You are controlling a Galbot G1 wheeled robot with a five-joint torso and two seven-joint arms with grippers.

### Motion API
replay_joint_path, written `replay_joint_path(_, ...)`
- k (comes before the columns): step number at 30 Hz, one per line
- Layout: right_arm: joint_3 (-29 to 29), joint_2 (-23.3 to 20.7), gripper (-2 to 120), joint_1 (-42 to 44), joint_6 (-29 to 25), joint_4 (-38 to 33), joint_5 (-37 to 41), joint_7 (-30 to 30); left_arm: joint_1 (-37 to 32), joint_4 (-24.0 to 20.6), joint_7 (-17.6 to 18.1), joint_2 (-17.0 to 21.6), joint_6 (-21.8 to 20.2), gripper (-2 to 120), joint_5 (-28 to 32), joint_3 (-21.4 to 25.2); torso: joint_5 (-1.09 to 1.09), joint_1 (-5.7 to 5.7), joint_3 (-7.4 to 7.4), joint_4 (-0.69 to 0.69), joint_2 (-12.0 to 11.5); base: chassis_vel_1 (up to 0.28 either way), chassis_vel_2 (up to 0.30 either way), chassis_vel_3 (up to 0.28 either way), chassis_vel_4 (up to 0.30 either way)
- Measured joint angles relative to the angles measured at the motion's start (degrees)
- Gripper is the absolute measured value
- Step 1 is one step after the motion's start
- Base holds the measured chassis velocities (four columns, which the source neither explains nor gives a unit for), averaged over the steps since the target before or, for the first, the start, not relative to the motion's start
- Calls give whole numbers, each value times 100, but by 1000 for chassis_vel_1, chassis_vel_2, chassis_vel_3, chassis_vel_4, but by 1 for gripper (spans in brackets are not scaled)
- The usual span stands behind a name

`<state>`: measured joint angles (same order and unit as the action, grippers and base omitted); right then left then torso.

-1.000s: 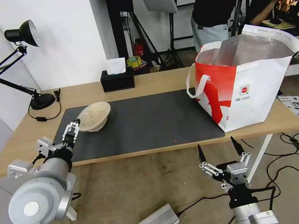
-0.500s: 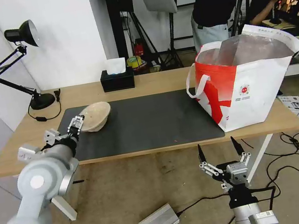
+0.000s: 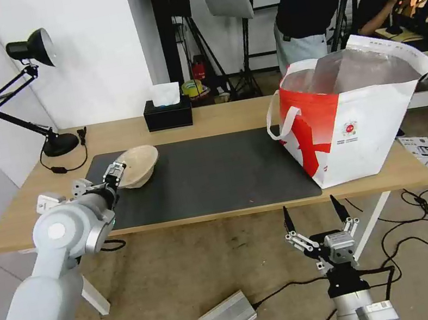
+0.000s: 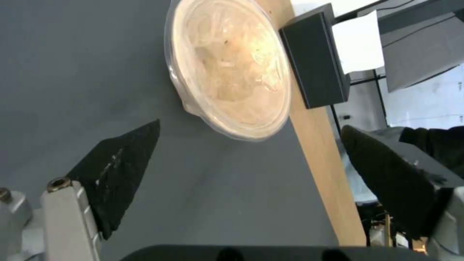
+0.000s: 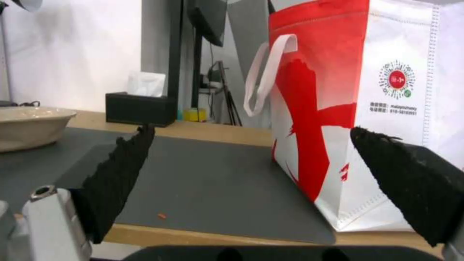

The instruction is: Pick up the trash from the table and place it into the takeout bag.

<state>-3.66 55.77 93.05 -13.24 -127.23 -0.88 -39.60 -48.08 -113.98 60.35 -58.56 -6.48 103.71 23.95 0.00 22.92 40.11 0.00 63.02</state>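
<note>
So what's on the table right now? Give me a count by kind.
Trash bowls: 1, the beige pulp bowl
Takeout bags: 1, the white and red tote
Tissue boxes: 1, black
Desk lamps: 1, black
Mats: 1, dark grey
Total: 5

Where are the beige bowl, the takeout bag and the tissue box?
beige bowl [image 3: 137,165], head view, on its outer side wall.
takeout bag [image 3: 380,130], head view, on its white front panel.
tissue box [image 3: 168,118], head view, on its black front face.

beige bowl [image 3: 136,165], dark grey mat [image 3: 211,174], light-wood table [image 3: 217,118], white/red bag [image 3: 354,124], black tissue box [image 3: 168,117]
</note>
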Motion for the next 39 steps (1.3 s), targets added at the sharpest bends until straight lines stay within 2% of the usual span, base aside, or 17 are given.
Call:
replay_joint_path(17, 0, 0, 100, 0, 1, 0, 0, 0, 495, 662, -42, -269, 0, 100, -123, -275, 0, 0, 0, 0, 0, 0, 0, 0, 0)
replay_joint_path(21, 0, 0, 100, 0, 1, 1, 0, 0, 651, 874, -147, -371, 11, 100, -214, -382, 0, 0, 0, 0, 0, 0, 0, 0, 0)
replay_joint_path(33, 0, 0, 100, 0, 1, 0, 0, 0, 781, 1288, -203, -494, 12, 100, -333, -406, 0, 0, 0, 0, 0, 0, 0, 0, 0)
replay_joint_path(39, 0, 0, 100, 0, 1, 1, 0, 0, 746, 1357, -203, -561, 12, 100, -390, -354, 0, 0, 0, 0, 0, 0, 0, 0, 0)
